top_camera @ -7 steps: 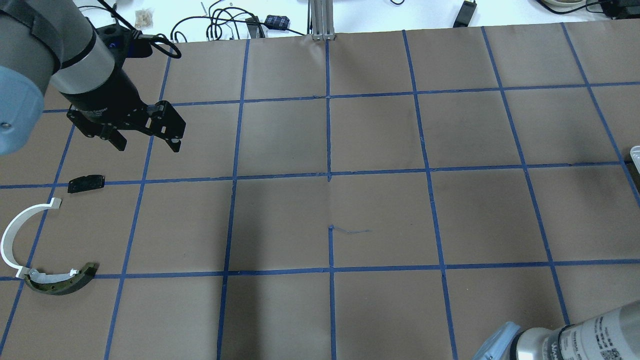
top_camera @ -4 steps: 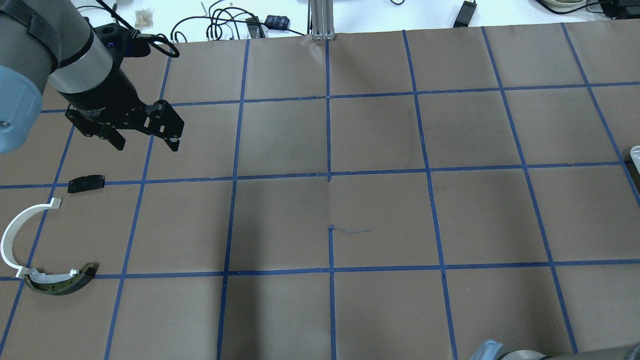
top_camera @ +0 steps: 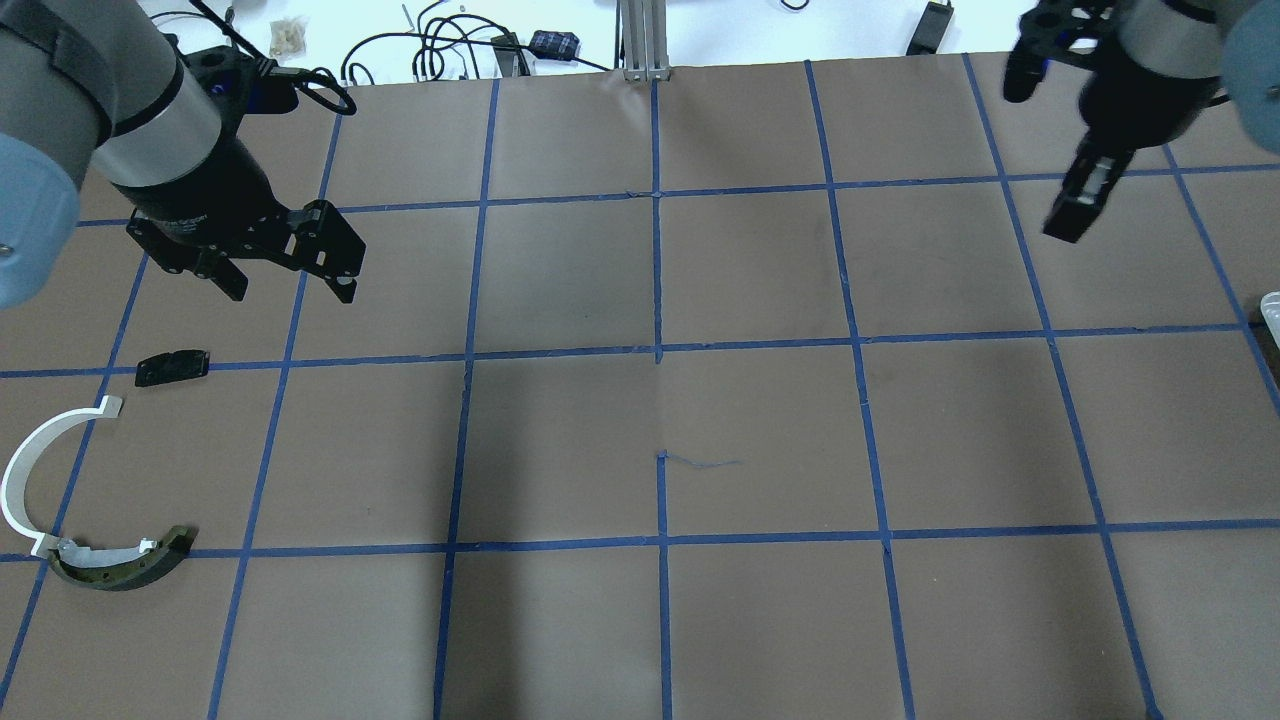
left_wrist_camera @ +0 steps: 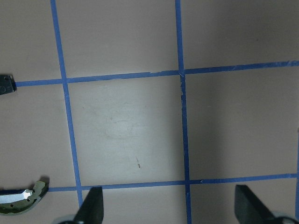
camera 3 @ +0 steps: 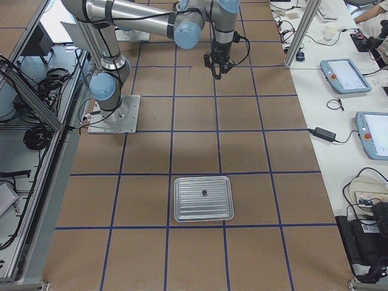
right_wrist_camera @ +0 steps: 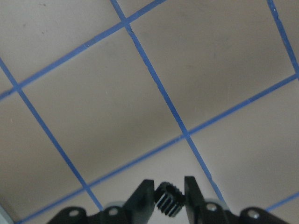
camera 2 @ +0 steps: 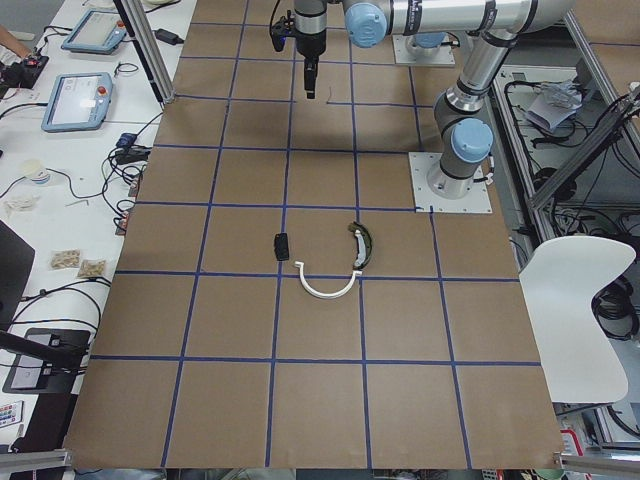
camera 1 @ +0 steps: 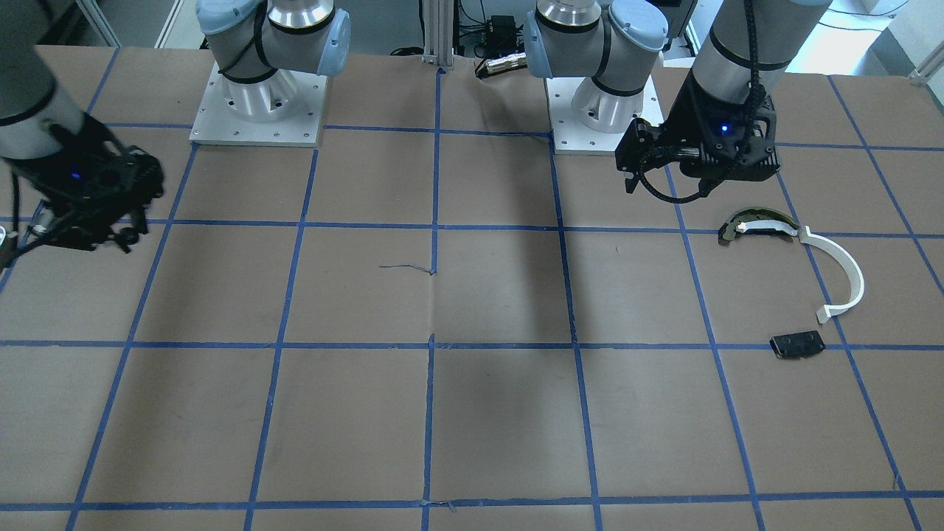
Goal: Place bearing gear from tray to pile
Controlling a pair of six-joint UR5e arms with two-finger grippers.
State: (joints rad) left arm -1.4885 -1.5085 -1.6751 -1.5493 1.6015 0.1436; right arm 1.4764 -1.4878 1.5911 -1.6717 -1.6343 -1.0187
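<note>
Brown paper-covered table (top_camera: 760, 430), blue tape grid.
Silver rectangular metal tray (camera 3: 212, 209): overhead, 3 o'clock edge.
Left gripper (top_camera: 293, 288): 10 o'clock, jaws spread wide.
Right gripper (right_wrist_camera: 168, 186): 1 o'clock, above table.
Pile, 8 o'clock: white half-ring arc (top_camera: 20, 470); olive-black curved piece (top_camera: 120, 570); flat black plate (top_camera: 172, 366).
Small black toothed bearing gear (right_wrist_camera: 167, 199): clenched between right gripper's jaws, well apart from pile.

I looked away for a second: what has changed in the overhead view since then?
The right gripper, out of view before, now hangs at the view's top right, shut on the gear. The left gripper barely shifted and is open with nothing in it. The pile lies as it did.
</note>
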